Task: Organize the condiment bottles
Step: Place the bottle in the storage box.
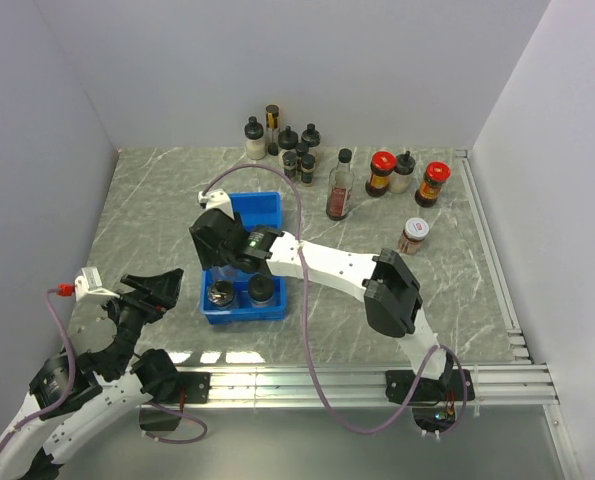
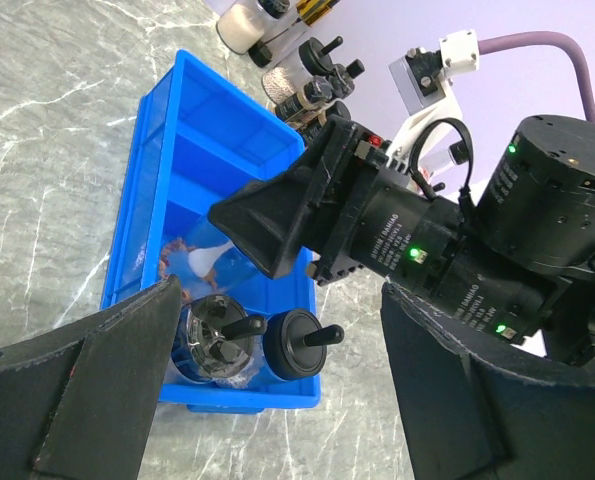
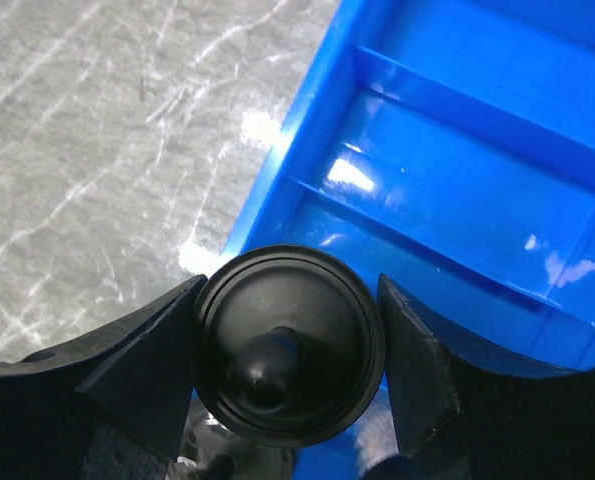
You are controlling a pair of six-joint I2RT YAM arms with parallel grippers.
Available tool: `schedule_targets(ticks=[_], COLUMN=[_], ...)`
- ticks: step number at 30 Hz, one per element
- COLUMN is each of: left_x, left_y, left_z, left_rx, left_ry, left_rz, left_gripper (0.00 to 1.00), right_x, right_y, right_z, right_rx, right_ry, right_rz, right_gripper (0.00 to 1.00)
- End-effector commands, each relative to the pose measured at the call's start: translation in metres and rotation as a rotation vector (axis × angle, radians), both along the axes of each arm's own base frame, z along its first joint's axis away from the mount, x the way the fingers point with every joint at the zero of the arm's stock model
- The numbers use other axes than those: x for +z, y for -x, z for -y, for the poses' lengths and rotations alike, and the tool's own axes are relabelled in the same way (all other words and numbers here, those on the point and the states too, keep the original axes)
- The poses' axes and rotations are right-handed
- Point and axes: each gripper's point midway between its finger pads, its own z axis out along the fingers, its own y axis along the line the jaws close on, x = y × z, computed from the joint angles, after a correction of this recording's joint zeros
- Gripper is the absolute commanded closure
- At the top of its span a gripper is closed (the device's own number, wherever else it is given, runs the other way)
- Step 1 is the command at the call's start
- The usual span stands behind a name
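The right tool is clamped on a black-capped bottle, held between its fingers over the blue tray. Two more bottles stand in the tray's nearest compartment. The left tool hangs spread open and empty beside the tray. Most of the remaining bottles stand at the table's far edge.

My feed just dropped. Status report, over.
Left gripper open beside blue tray. Right gripper shut on black-capped bottle at tray. Nothing blocking; two bottles already in near compartment.

Blue tray — compartmented, grey marbled table
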Motion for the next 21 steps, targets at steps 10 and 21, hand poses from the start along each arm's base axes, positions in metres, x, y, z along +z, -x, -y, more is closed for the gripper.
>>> schedule_targets(ticks=[10, 21], left_x=[0.013, 0.013], left_y=[0.004, 0.003], left_z=[-0.008, -0.008], left_rx=[0.012, 0.015], left_ry=[0.057, 0.053], left_rz=[0.043, 0.041], left_gripper=[0.13, 0.13], right_x=[-0.028, -0.003], right_y=[-0.007, 0.009], right_z=[-0.006, 0.017], right_rx=[-0.043, -0.027], right_ry=[0.024, 0.001], right_rz=[0.035, 0.090], right_gripper=[1.00, 1.00])
